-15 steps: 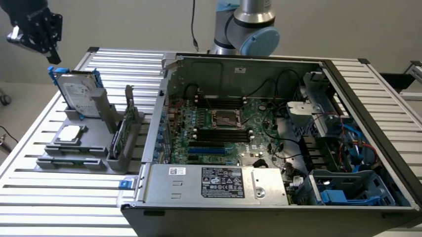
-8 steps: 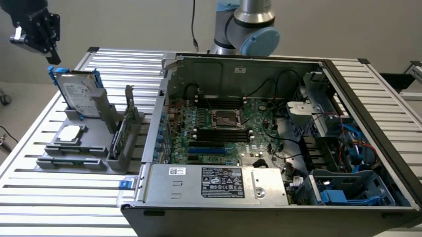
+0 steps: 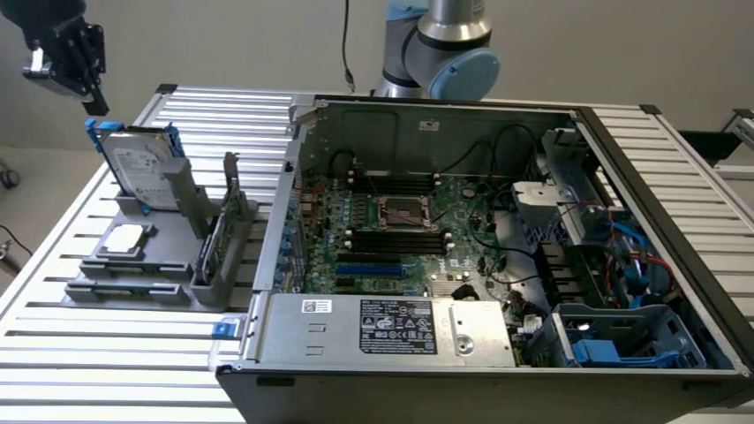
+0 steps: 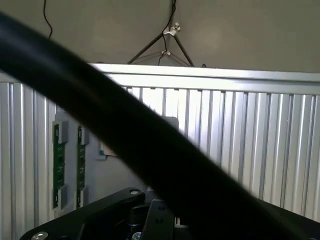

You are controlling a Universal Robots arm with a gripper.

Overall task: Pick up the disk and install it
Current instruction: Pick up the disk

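The disk, a silver-grey drive with a white label in a blue carrier, stands upright in a grey holder at the exterior view's left. My gripper hangs above and slightly to the left of the disk's top edge, fingers pointing down, shut and holding nothing. A small gap separates it from the blue carrier. In the wrist view a thick black cable crosses the picture, with the grey holder behind it.
An open computer case fills the middle and right, with motherboard, power supply and a blue drive bay. The holder also carries a square processor chip and upright cards. Two green memory sticks lie on the holder.
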